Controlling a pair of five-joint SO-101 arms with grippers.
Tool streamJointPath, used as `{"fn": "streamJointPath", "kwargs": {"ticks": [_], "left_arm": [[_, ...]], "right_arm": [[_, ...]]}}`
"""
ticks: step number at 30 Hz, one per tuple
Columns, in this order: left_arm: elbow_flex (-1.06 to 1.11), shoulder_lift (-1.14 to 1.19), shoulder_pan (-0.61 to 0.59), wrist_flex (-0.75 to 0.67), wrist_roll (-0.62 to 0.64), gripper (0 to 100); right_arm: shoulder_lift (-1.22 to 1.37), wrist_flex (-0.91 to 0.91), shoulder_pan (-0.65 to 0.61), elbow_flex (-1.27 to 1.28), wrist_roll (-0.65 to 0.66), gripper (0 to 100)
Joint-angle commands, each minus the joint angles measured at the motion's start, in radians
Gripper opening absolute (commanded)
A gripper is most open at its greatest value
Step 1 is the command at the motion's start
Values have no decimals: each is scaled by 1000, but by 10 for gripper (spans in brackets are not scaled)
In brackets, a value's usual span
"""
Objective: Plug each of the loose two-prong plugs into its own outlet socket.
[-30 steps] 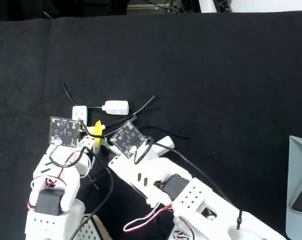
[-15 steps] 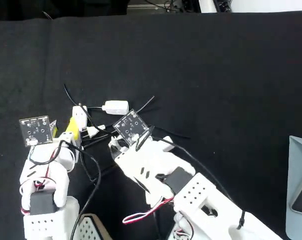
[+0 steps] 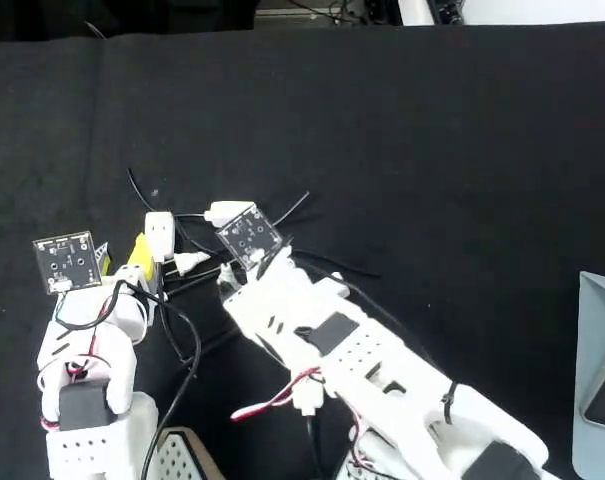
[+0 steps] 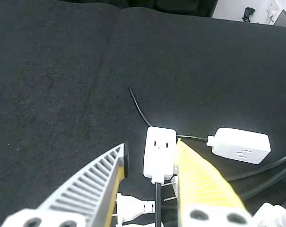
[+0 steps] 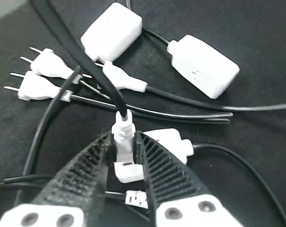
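Right gripper [image 5: 123,141] clenched on a plug [image 5: 123,127] between its fingers, an outlet socket [image 5: 167,142] just beside one finger, so I'd square prongs to slots and push straight; left gripper [image 4: 150,146] released, beside a second socket [image 4: 159,151], could brace it.

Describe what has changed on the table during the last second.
The right pincer, shut on a plug, pushed forward toward the right socket. The left pincer, open, swung to its left, away from the right one, then held by the left socket. Both sockets stayed in place.
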Motion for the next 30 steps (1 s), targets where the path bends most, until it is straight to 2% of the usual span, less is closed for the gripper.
{"fn": "streamJointPath", "kwargs": {"ticks": [1,13,17,26,30], "left_arm": [[-21,-9,-10,3,5,174],[-21,-9,-10,3,5,174],[-22,-9,-10,3,5,174],[-21,-9,-10,3,5,173],[-21,-9,-10,3,5,173]], "right_arm": [[8,-25,31,-39,25,11],[8,-17,-6,-4,28,11],[10,-23,8,30,86,11],[13,-12,31,39,94,11],[73,11,31,24,150,11]]}}
